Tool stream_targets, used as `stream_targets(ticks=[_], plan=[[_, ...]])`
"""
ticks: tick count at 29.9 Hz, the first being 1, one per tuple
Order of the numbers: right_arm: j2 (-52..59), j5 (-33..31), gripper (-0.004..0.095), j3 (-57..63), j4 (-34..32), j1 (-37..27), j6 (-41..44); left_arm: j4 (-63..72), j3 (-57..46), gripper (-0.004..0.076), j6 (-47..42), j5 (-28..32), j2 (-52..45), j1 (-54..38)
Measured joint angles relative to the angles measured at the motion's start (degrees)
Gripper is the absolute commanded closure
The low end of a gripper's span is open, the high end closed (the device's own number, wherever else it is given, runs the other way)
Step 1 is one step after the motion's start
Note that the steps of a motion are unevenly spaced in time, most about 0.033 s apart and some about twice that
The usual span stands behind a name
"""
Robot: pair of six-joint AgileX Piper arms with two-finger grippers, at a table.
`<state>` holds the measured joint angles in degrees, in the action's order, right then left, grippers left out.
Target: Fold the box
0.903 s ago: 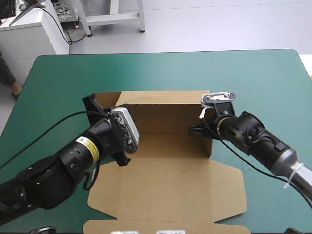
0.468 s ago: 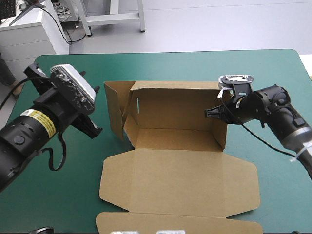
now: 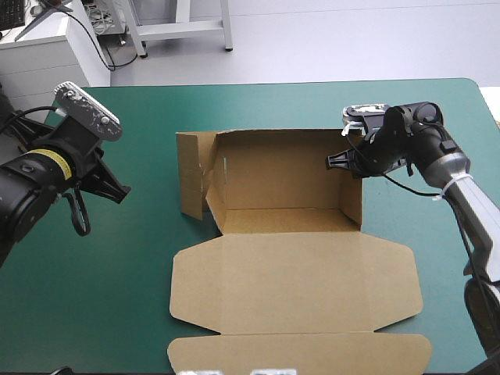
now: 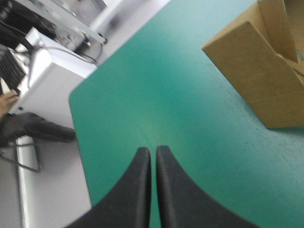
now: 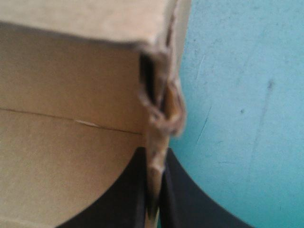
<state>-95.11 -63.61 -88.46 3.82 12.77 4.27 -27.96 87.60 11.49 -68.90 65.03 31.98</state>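
Looks like the left gripper (image 4: 153, 150) just backed off to the frame's left side, fingers pressed together and empty, so the box (image 3: 281, 266) mid-frame only has the right gripper (image 3: 334, 161) pinching its right wall, and the left flap (image 3: 194, 173) is untucked.

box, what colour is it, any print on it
Plain brown board with no print visible. The high view shows the box best.
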Motion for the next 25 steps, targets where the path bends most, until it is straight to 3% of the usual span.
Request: stream_targets(ticks=[5,9,13,20,25], plan=[[-4.14,2.14,0.0927,-2.63,-0.30,-0.39,-0.88,13.60,-1.96,0.0710,-0.89,2.46,0.61,-14.72],[-7.24,5.84,0.0927,-3.57,-0.89,-0.51,-1.21,16.10,-8.63,0.0714,-3.46,6.78,-2.25,-21.84],[-10.31,9.69,0.0927,-3.71,-1.32,-0.62,-1.25,18.05,-19.44,0.0719,-5.59,12.39,-9.08,-23.52],[-12.27,8.76,0.0927,-3.50,-0.10,-0.56,-1.25,22.76,-41.15,0.0721,-5.82,21.87,-27.18,-23.59],[-12.27,8.88,0.0927,-3.50,-0.16,-0.56,-1.27,23.31,-49.29,0.0733,-5.82,21.99,-40.53,-23.59]])
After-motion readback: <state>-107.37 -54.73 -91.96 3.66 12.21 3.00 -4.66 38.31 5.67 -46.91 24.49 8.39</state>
